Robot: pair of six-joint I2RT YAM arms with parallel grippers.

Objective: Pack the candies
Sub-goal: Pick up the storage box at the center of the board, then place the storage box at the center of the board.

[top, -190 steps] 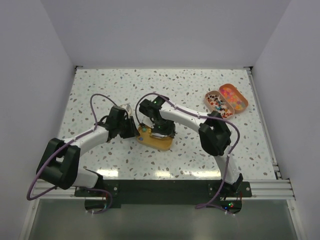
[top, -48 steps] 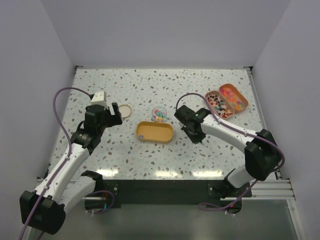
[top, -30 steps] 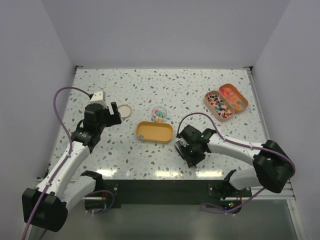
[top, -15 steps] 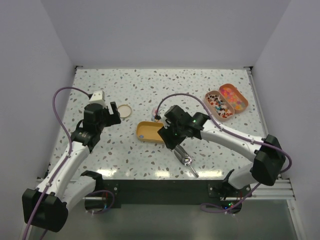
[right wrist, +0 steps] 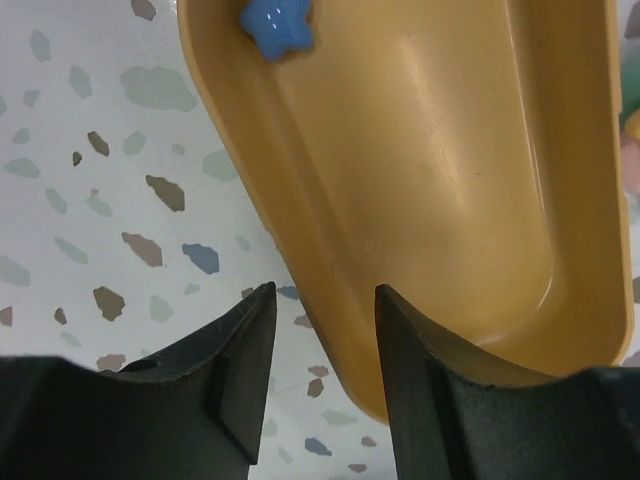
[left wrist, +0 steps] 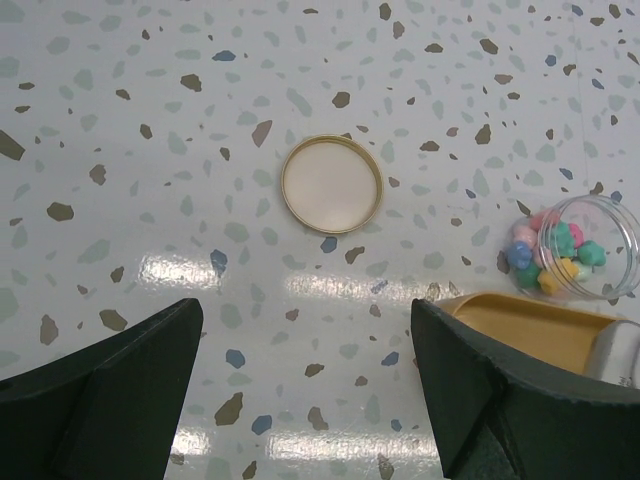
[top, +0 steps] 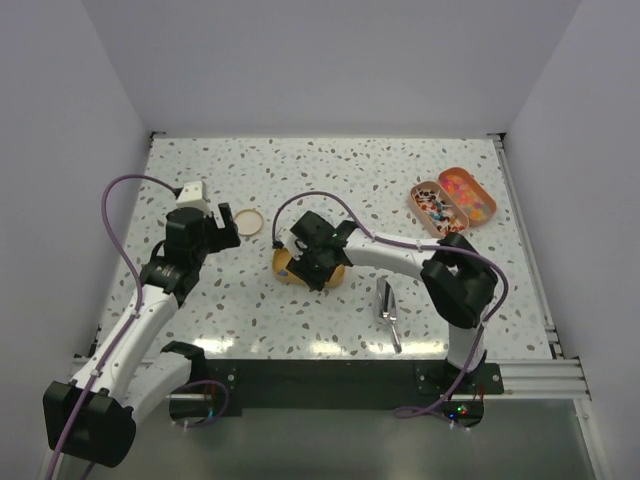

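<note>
Candies in mixed colours fill a small clear jar [left wrist: 568, 250] that stands open beside a yellow oval tray [right wrist: 430, 150]. One blue candy [right wrist: 277, 25] lies in that tray. My right gripper [right wrist: 323, 295] hangs open low over the tray's [top: 283, 268] near rim, one finger over the table, the other over the tray's inside. The right gripper [top: 308, 268] hides the jar in the top view. More candies lie in two pink oval trays [top: 452, 203] at the back right. My left gripper [left wrist: 306, 310] is wide open and empty, just short of the jar's round lid [left wrist: 331, 184].
A metal spoon [top: 388, 310] lies on the table right of the yellow tray, towards the front edge. The lid [top: 250, 222] lies flat left of the tray. White walls close the table on three sides.
My right gripper left the spoon lying near the table's front, then swung back left to the yellow tray's rim. The left arm has risen and moved away from the tray.
</note>
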